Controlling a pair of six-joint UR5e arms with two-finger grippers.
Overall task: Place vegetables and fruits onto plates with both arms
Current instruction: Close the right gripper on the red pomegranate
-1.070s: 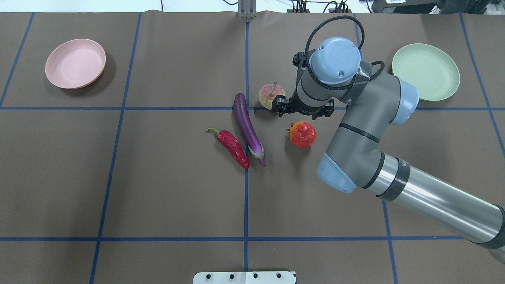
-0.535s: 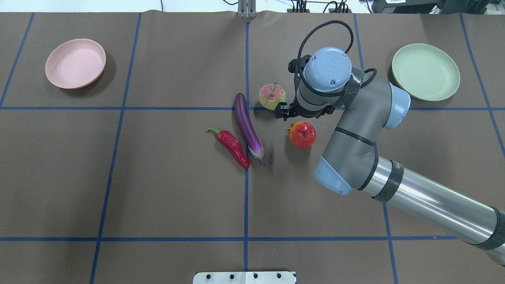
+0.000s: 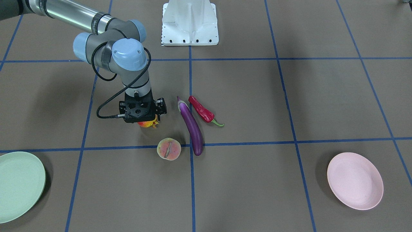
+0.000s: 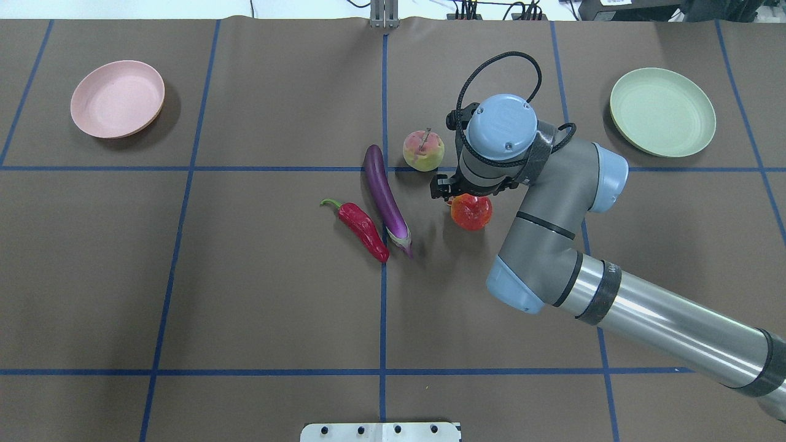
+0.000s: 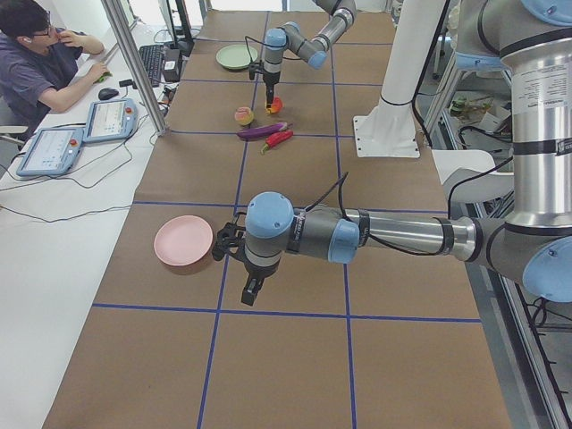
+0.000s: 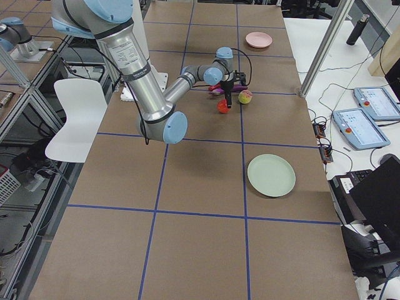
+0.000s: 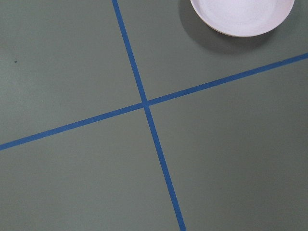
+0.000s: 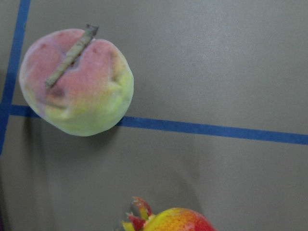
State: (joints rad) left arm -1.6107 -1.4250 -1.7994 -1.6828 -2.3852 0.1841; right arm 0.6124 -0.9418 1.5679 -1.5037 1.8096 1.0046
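No word, number or sign reads clearly in any view. There is a short line of dark lettering (image 3: pixel 95 23) on the silver tube of the right arm (image 4: pixel 669 322), beside its black band (image 4: pixel 599 293). It is too small to make out and is perhaps a maker's name. The screens of the two pendants (image 5: pixel 109 119) on the side desk (image 5: pixel 54 223) are blurred.
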